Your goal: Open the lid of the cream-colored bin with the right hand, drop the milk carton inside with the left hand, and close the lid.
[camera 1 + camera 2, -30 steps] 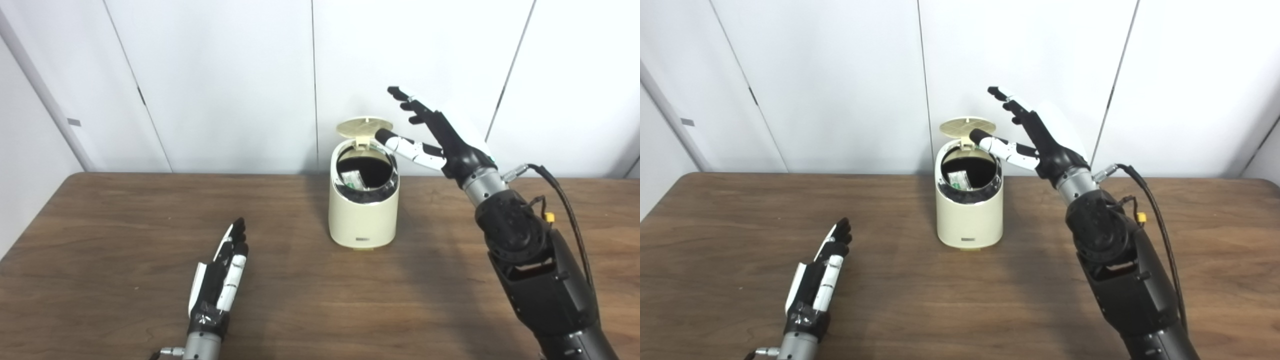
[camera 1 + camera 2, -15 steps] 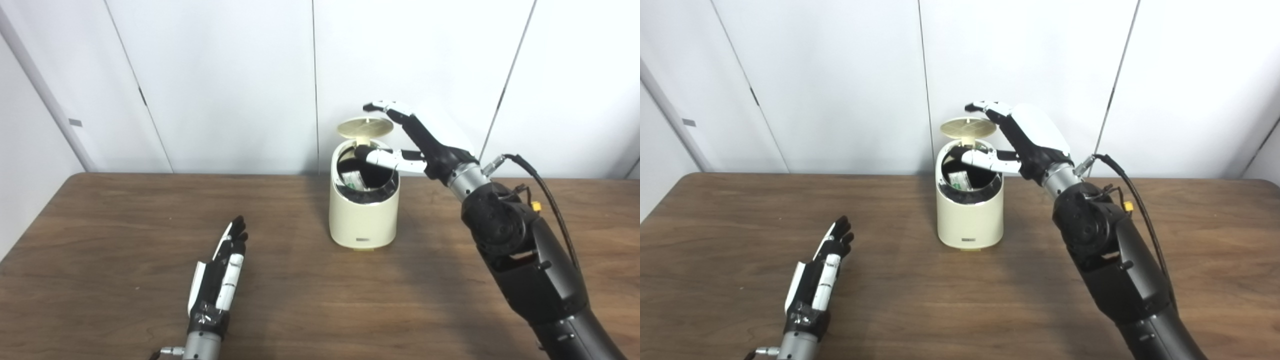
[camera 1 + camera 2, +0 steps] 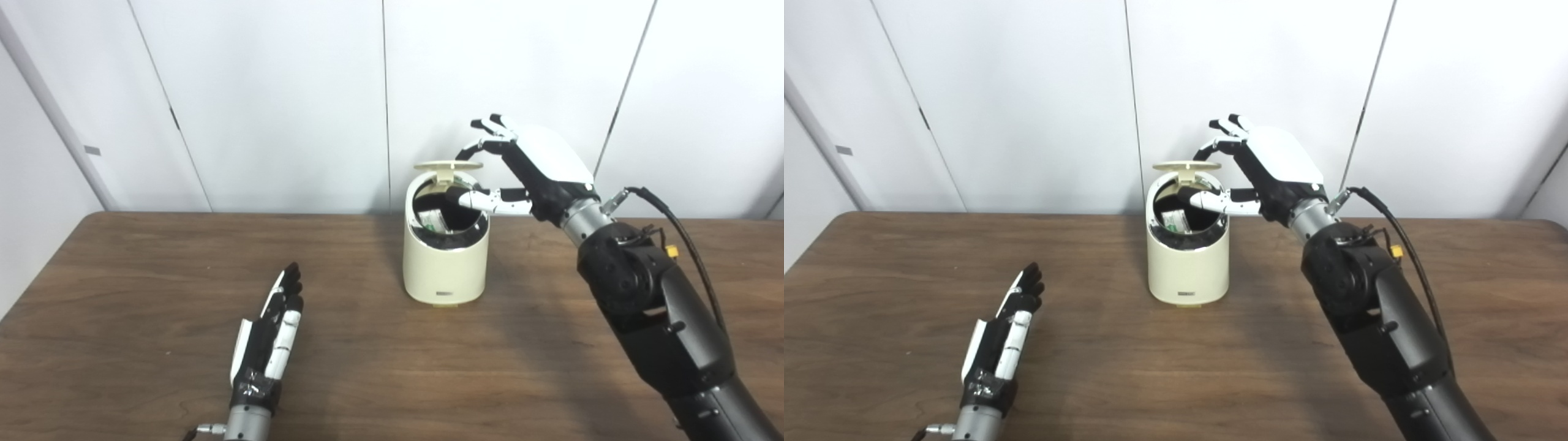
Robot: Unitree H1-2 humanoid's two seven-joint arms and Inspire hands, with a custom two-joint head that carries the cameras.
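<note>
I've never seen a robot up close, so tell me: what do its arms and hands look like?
Both hands are black and white, with a white shell on the back and finger segments that switch between the two colours. The left hand joins a silver wrist with tape just above it. The right hand sits on a silver cuff and a bulky black arm, with a black cable and a small yellow connector.

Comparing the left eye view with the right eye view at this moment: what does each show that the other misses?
Both eye views show the full wall tag; in the right eye view it sits nearer the edge, and more wall shows at right. Both share the rest: the cream bin with its lid tilted partway, the milk carton inside, the right hand with fingers at the lid's edge, and the left hand raised above the table.
</note>
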